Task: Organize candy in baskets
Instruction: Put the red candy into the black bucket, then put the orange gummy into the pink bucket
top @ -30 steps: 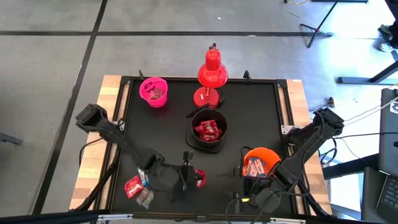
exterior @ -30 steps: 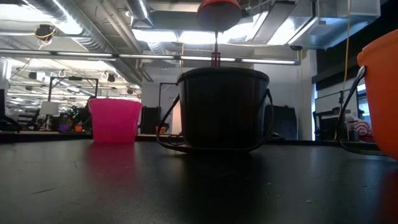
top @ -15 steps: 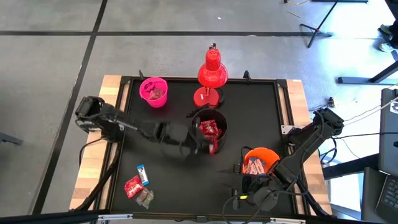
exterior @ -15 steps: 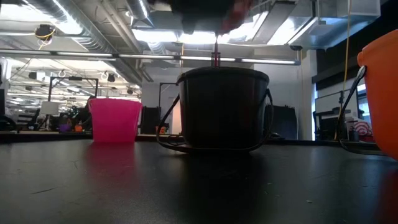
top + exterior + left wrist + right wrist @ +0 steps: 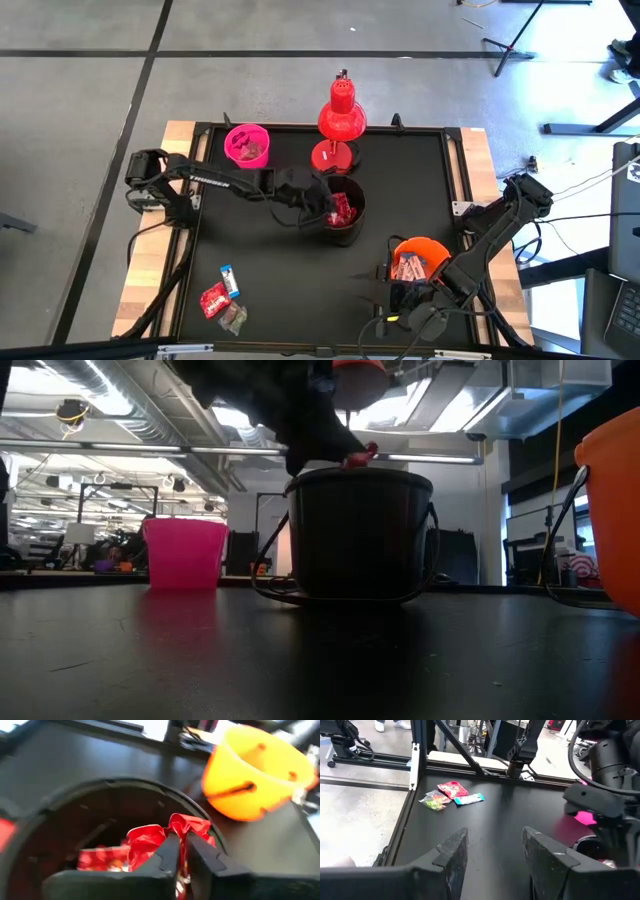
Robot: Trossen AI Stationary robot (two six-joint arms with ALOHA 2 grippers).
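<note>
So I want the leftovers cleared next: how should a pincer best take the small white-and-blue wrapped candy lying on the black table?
Probably from straight above, closing across the narrow width at the middle of the small white-and-blue wrapped candy. It lies flat and elongated on the black table, so there is no edge to come at from the side. The red wrapped candy sits close beside it, so the fingers should keep to its far side.

Overhead and table-level views; shared black basket (image 5: pixel 340 210)

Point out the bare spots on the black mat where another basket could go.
Open: the stretch between the small pink plastic bucket and the loose candy pile, and the corner right of the red desk lamp. Crowded: the middle, where the left gripper holds red candy over the black bucket, and around the orange bucket.
</note>
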